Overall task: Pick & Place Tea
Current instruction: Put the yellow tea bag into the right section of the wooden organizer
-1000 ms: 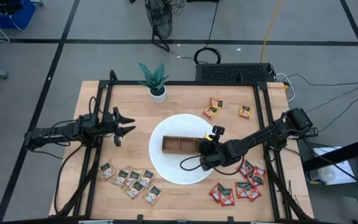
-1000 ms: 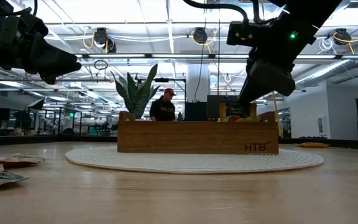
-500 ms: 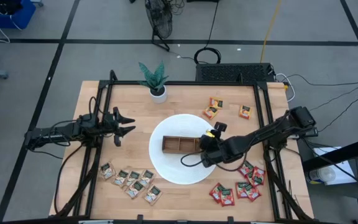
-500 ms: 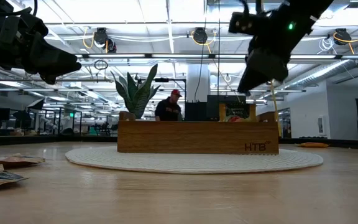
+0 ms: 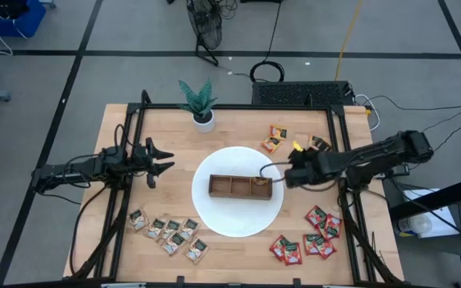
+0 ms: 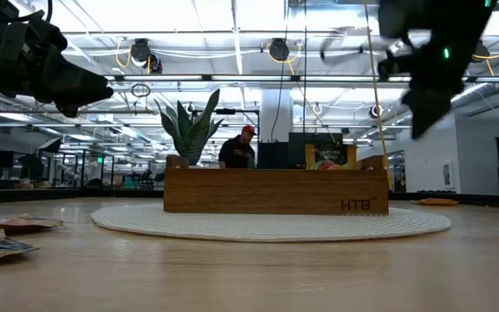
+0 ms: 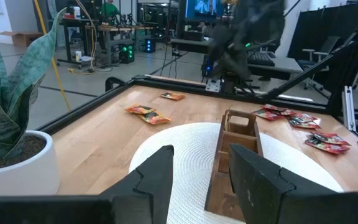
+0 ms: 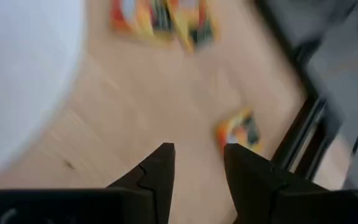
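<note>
Two arms: the left gripper (image 5: pixel 160 162) hovers off the table, well to the side of the white round woven mat (image 5: pixel 229 220). The right gripper (image 5: pixel 289 175) hangs above bare wood beside the mat.
Left claw state: fingers apart at a moderate gap, nothing between them.
Right claw state: fingers apart at a narrow gap, nothing held. Its wrist view is smeared.
Brown three-compartment wooden tray (image 5: pixel 240 186): on the mat, just beside the right claw's tips and lower than them.
Tray contents: one flat sachet with an orange-yellow edge (image 6: pixel 327 157) stands above the wall at the end nearest the right claw. Its lower part is hidden by the wall.
Orange-yellow square tea sachets (image 5: pixel 274 140): on bare wood near the right claw, beyond the mat. One of them is partly covered by the right arm.
Red square tea sachets (image 5: pixel 310 238): in a loose cluster on the wood, clear of the right arm.
Pale beige square tea sachets (image 5: pixel 170 232): in a row on the wood, well apart from both claws.
Potted green plant in a white pot (image 5: pixel 199 104): near the left claw, cut off in that arm's wrist view.
Background: one person shows beyond the tray in the low view, partly hidden by it.
</note>
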Robot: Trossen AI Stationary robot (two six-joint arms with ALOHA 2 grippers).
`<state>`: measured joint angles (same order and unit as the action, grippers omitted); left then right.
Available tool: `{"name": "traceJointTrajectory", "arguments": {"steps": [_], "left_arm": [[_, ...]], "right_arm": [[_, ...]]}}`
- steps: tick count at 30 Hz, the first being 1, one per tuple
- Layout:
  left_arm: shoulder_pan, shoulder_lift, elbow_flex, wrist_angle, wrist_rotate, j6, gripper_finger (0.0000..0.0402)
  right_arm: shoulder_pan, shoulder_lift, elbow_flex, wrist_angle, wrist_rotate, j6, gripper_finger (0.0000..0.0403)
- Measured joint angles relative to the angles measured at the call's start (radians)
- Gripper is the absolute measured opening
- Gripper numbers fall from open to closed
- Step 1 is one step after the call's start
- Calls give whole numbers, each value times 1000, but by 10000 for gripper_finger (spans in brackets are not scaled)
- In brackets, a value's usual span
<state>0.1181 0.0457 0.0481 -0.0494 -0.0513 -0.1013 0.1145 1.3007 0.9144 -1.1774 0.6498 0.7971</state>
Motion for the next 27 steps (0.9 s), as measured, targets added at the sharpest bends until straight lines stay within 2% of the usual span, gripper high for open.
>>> {"name": "traceJointTrajectory", "arguments": {"steps": [3,8,13,17,27], "left_arm": [[0,0,0,0,0,0,157],[0,0,0,0,0,0,157],[0,0,0,0,0,0,157],[0,0,0,0,0,0,157],[0,0,0,0,0,0,157]], "right_arm": [[-106,-28,-113,81,-87,-25,128],[-285,-35,-222,240,-159,-104,128],[-436,-36,-242,332,-197,-213,128],[-543,-35,-242,403,-270,-275,128],[-747,-26,-242,488,-347,-391,136]]}}
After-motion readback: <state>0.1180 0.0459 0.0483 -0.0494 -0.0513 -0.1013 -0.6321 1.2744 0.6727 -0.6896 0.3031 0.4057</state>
